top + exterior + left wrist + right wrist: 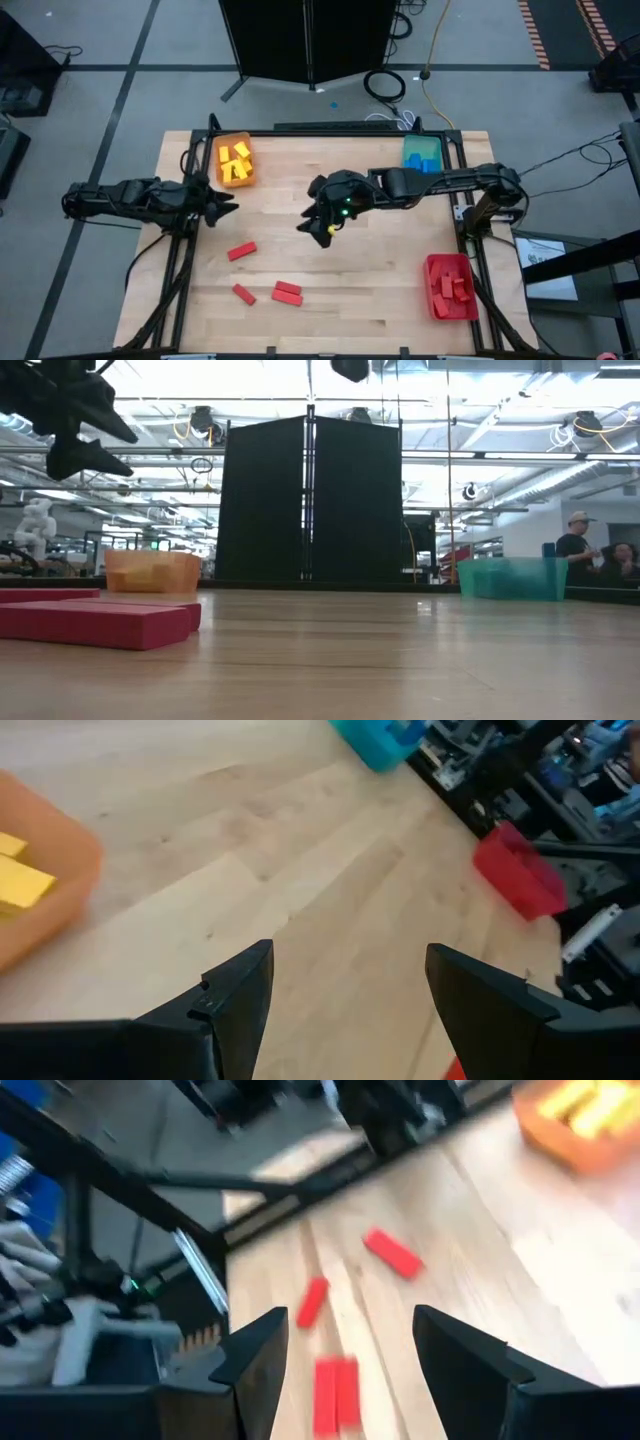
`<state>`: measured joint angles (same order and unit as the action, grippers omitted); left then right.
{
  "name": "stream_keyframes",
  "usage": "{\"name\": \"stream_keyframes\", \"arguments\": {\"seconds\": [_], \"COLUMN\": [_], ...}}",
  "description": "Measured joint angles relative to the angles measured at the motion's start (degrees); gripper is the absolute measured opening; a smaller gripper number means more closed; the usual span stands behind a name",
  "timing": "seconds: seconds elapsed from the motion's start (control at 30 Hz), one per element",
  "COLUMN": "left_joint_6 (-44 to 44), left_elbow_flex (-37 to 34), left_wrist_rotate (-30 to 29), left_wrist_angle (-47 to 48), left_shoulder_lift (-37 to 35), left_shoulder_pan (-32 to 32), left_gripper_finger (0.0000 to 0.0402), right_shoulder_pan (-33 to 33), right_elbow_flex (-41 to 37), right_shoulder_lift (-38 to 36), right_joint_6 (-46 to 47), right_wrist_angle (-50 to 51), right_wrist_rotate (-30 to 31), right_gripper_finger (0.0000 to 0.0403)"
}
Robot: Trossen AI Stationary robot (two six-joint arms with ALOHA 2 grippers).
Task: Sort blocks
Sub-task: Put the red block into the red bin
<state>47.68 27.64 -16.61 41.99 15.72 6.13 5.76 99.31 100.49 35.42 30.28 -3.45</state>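
High view gives you the wooden tabletop (350, 290) filling the middle of the frame. Both arms reach in from the sides.

Left arm sits at the left edge, its left claw (228, 207) just below the orange tray (222, 176), which sits at the upper left of the tabletop. Fingers (240, 995) stand apart in the left wrist view, bare wood between them, nothing held.

Right arm stretches in from the right edge to frame centre, with the right claw (318, 226) over bare wood. Fingers (255, 1355) apart there too, empty; red blocks show on the wood beyond them.

Trays: the orange one holds yellow blocks (236, 160). Teal tray (408, 148) at upper right holds blue blocks (426, 162). Red tray (433, 290) at lower right holds red blocks (456, 287).

Loose red blocks sit at lower left of centre: one tilted (241, 251), a small one (244, 294) below it, and a pair lying side by side (287, 292) to its right. All are well apart from both claws.

Low view: a red block (95, 622) is close at lower left, and two people stand far off at the right edge.
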Motion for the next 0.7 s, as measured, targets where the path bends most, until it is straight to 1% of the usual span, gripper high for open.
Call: {"name": "stream_keyframes", "arguments": {"seconds": [0.2, 0.3, 0.4, 0.5, 0.6, 0.7], "left_joint_6": [-0.02, 1.41, 2.51, 2.87, 2.50, -0.88], "left_elbow_flex": [0.00, -0.02, -0.02, -0.02, -0.02, -0.02], "left_wrist_rotate": [-3.10, -3.62, -4.30, -4.91, -4.99, -6.67], "left_wrist_angle": [2.41, 1.51, -3.80, -10.90, -16.26, -18.91], "left_shoulder_lift": [2.09, 3.45, 4.63, 5.41, 5.77, 6.37], "left_shoulder_pan": [0.00, -0.02, -0.02, -0.02, -0.02, 0.00], "left_gripper_finger": [0.0258, 0.0258, 0.0258, 0.0258, 0.0258, 0.0258], "right_shoulder_pan": [2.93, 5.56, 8.95, 12.79, 16.41, 19.61], "right_elbow_flex": [0.72, 0.74, 0.72, 0.72, 0.72, 0.70], "right_shoulder_lift": [-2.37, -3.27, -3.54, -3.54, -3.54, -3.54], "right_joint_6": [2.63, 3.34, 6.64, 10.26, 13.50, 17.15], "right_wrist_angle": [17.00, 26.72, 37.78, 45.31, 48.84, 49.56], "right_wrist_rotate": [-2.45, -2.48, -2.16, -1.23, -0.97, -0.92], "right_gripper_finger": [0.0203, 0.0203, 0.0203, 0.0203, 0.0203, 0.0203]}}
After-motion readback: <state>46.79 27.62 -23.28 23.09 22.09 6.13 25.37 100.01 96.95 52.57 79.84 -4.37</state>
